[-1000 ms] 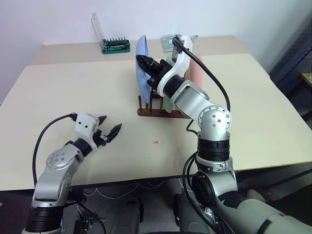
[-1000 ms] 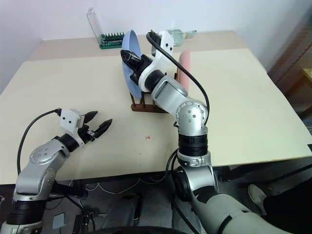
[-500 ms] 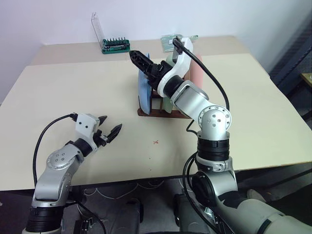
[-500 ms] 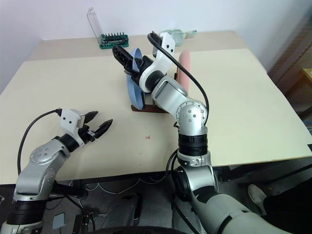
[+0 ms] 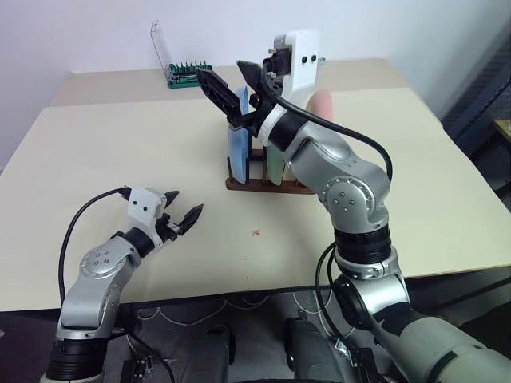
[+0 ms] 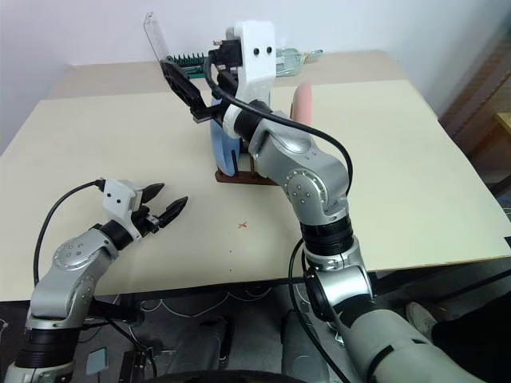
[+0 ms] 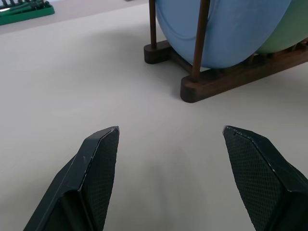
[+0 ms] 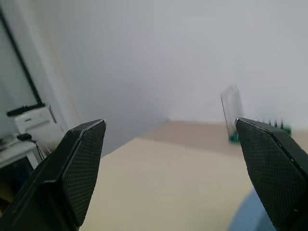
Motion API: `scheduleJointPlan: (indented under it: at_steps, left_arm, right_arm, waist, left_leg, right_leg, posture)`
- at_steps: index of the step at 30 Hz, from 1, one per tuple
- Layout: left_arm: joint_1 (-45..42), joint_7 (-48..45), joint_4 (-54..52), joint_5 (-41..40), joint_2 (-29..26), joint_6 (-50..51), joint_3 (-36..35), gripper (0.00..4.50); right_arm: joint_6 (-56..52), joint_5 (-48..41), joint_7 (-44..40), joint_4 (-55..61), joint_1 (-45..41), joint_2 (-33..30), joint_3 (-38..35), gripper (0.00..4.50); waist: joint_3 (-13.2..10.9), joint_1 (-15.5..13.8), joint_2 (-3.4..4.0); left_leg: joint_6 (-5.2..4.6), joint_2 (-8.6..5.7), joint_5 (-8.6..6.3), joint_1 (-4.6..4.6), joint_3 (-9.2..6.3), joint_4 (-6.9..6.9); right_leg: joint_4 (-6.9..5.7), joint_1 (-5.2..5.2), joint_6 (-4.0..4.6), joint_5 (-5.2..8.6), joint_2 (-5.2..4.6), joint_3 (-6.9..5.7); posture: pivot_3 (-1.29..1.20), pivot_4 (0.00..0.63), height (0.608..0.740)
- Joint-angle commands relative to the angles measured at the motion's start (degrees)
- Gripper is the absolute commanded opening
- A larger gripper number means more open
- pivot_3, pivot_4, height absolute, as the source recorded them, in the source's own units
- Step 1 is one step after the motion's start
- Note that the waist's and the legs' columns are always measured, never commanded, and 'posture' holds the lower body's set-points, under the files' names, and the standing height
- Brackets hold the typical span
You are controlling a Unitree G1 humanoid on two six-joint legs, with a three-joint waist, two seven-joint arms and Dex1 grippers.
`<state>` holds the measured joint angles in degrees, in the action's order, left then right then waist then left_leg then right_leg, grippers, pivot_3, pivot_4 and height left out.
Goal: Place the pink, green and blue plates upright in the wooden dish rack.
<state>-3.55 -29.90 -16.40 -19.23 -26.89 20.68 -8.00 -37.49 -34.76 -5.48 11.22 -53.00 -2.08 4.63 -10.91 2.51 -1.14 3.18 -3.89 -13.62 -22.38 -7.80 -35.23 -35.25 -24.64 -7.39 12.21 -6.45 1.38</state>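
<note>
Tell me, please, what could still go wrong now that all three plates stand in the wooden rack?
1. The open right end effector hangs just above the light blue round plastic plate; a careless withdrawal could clip its rim and tip it.
2. The blue plate stands at the end of the dark reddish-brown wooden dish rack, so a knock might roll it out onto the beige table.
3. The salmon pink plate sits behind that arm, possibly within its sweep.

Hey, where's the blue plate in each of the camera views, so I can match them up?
Left eye view: blue plate upright at the wooden dish rack's left end.
Right eye view: same slot, under the right gripper.
Left wrist view: fills the upper right, behind a peg.
Right wrist view: a blue sliver at the corner, probably its rim.
Shared landmark: green tool holder.
</note>
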Motion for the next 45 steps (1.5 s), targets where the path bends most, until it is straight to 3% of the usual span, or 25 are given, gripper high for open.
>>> scheduleJointPlan:
  at_steps: [1,7,13,16,23,30,45]
  left_arm:
    - [-0.82,-0.14,-0.88,0.27,0.17,-1.17,0.28,3.55]
    - [-0.83,-0.27,-0.79,1.12,-0.47,-1.59,0.56,3.55]
    - [-1.06,-0.89,0.6,1.72,0.19,-2.52,1.26,3.55]
    - [-1.79,-1.26,1.95,1.96,0.4,-3.21,1.86,3.55]
    - [-2.84,-2.2,5.71,3.42,0.04,-5.85,2.59,3.55]
    - [-4.95,-0.4,9.48,5.46,1.02,-8.8,1.68,3.55]
    - [-2.22,2.88,6.52,6.13,1.26,-8.45,-0.48,3.55]
  right_arm:
    - [2.61,4.47,-2.22,2.33,-1.17,-2.94,0.32,4.36]
    - [8.52,7.76,-16.62,9.38,4.82,-18.21,-2.16,4.36]
    - [8.38,3.15,-29.06,12.41,21.81,-34.93,-16.42,4.36]
    - [8.64,1.39,-33.56,12.58,29.16,-39.38,-20.78,4.36]
    - [11.47,5.46,-38.26,6.85,43.01,-43.1,-23.88,4.36]
    - [18.86,10.82,-37.86,-2.79,40.43,-40.78,-20.71,4.36]
    - [26.45,14.41,-41.72,-16.78,34.32,-40.59,-18.25,4.36]
  waist:
    - [0.0,-0.02,0.0]
    - [0.01,-0.54,-0.01]
    - [0.01,-1.56,-0.03]
    - [0.0,-1.58,-0.01]
    - [0.01,-1.95,-0.01]
    - [0.0,-1.75,0.02]
    - [-0.01,-1.78,0.03]
  left_leg:
    - [0.0,0.0,0.0,0.0,0.0,0.0]
    - [-0.03,-0.02,-0.02,-0.03,0.01,-0.03]
    - [-0.1,-0.01,-0.06,-0.03,0.05,-0.07]
    - [-0.13,0.0,-0.08,-0.01,0.17,-0.09]
    - [-0.17,0.07,-0.1,0.0,0.26,-0.19]
    - [-0.2,0.08,-0.12,0.0,0.31,-0.37]
    - [-0.22,0.06,-0.13,-0.01,0.29,-0.44]
  right_leg:
    - [0.0,0.0,0.0,0.0,0.0,0.0]
    - [0.12,0.08,-0.01,0.0,-0.03,-0.03]
    - [0.21,0.17,-0.02,0.02,-0.05,-0.05]
    - [0.23,0.18,-0.02,0.02,-0.09,-0.02]
    - [0.26,0.25,-0.03,0.02,-0.08,-0.02]
    - [0.23,0.29,-0.04,0.02,-0.07,0.0]
    - [0.21,0.31,-0.05,0.02,-0.08,0.0]
  posture:
    - [0.0,0.15,0.74]
    - [0.0,0.15,0.74]
    - [0.0,0.15,0.74]
    - [0.0,0.15,0.74]
    - [0.0,0.15,0.74]
    - [0.0,0.15,0.74]
    - [0.0,0.15,0.74]
